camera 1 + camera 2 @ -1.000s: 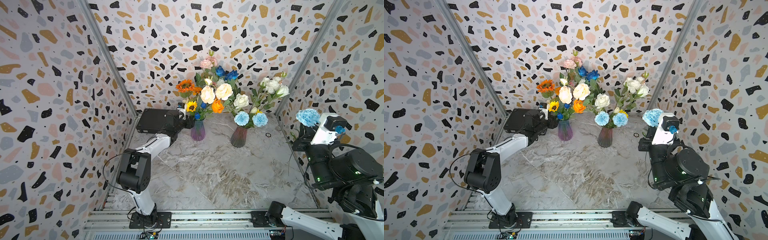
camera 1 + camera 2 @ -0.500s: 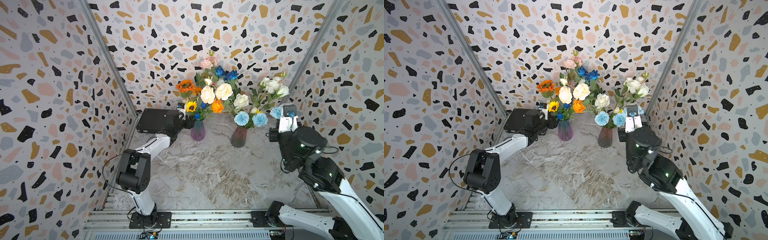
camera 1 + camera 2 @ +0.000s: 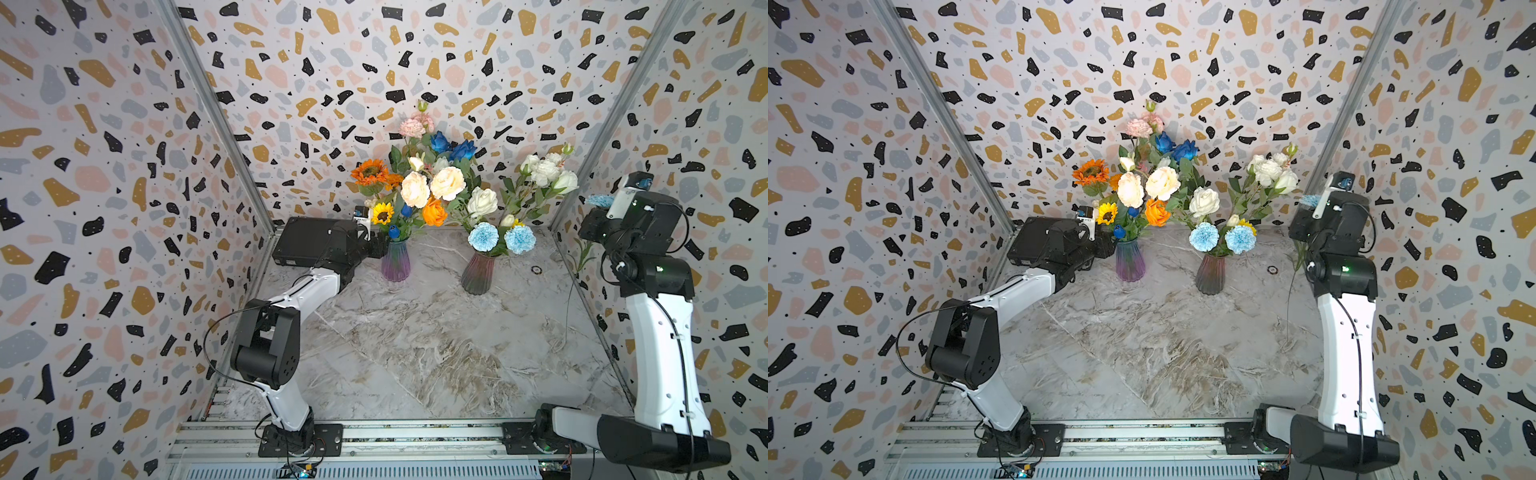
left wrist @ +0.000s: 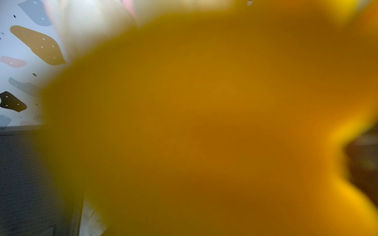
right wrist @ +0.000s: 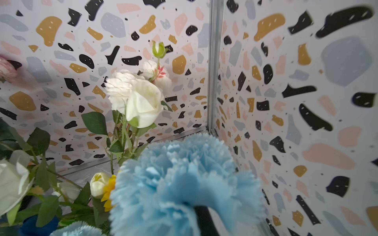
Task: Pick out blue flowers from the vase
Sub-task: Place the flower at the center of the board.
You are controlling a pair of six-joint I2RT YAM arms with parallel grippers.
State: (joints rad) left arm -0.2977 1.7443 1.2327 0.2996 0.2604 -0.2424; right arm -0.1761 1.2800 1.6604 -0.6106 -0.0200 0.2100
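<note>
Two glass vases stand at the back, a purple one (image 3: pixel 395 261) and a darker one (image 3: pixel 478 272). Pale blue flowers (image 3: pixel 483 236) (image 3: pixel 520 239) sit low in the darker vase. Deep blue roses (image 3: pixel 463 149) top the purple vase's bouquet, with a small one (image 3: pixel 393 231) low down. My right gripper (image 3: pixel 595 212) is by the right wall, shut on another pale blue flower (image 5: pixel 180 179) (image 3: pixel 1309 200). Its thin stem (image 3: pixel 567 299) hangs to the floor. My left gripper (image 3: pixel 380 246) is at the purple vase's neck; a yellow petal (image 4: pixel 204 122) blocks its wrist view.
A black box (image 3: pixel 305 241) lies in the back left corner behind my left arm. A small ring (image 3: pixel 536 270) lies on the marble floor right of the darker vase. White roses (image 3: pixel 544 170) lean toward my right arm. Patterned walls close three sides.
My right arm, with the pale blue flower, swung in beside the darker vase and then back out to the right wall, lower down. The left arm has not moved.
</note>
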